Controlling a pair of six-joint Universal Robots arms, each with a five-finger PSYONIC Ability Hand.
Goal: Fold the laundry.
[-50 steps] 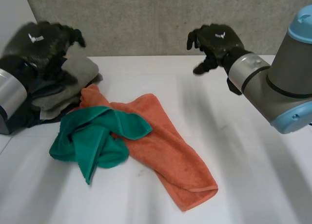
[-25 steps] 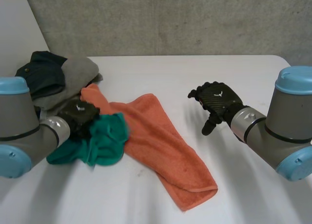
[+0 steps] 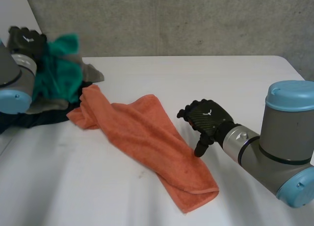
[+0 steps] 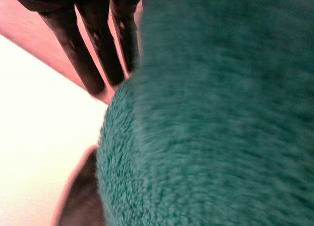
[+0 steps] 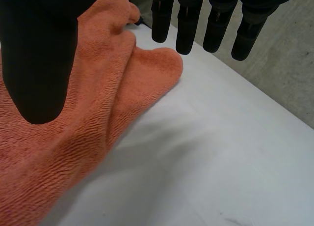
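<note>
The orange towel [image 3: 147, 142] lies spread in a long, slightly rumpled strip across the middle of the tabletop [image 3: 230, 83], one end bunched beside the laundry pile and the other end a rounded corner nearest us. We take this as the piece to be folded, and no fold is made in it yet.

The green towel [image 3: 61, 71] is off the tabletop, bunched and raised over the pile of grey and dark clothes [image 3: 91, 72] at the far left. The left hand [image 3: 25, 42] has it: in the left wrist view the cloth bulks under the palm with the fingers [image 4: 98, 54] reaching down beside it, so we judge it gripped and being put aside.

The right hand [image 3: 206, 120] hangs just over the orange towel's right edge, partway along the strip. Its fingers [image 5: 189, 24] are straight and relaxed with the thumb well apart, and they hold nothing.

So we judge the step to be clearing and sorting, with the fold itself not begun. Next we would need the green towel let go on the pile, and the right hand lowered to pinch the towel's edge or corner.
</note>
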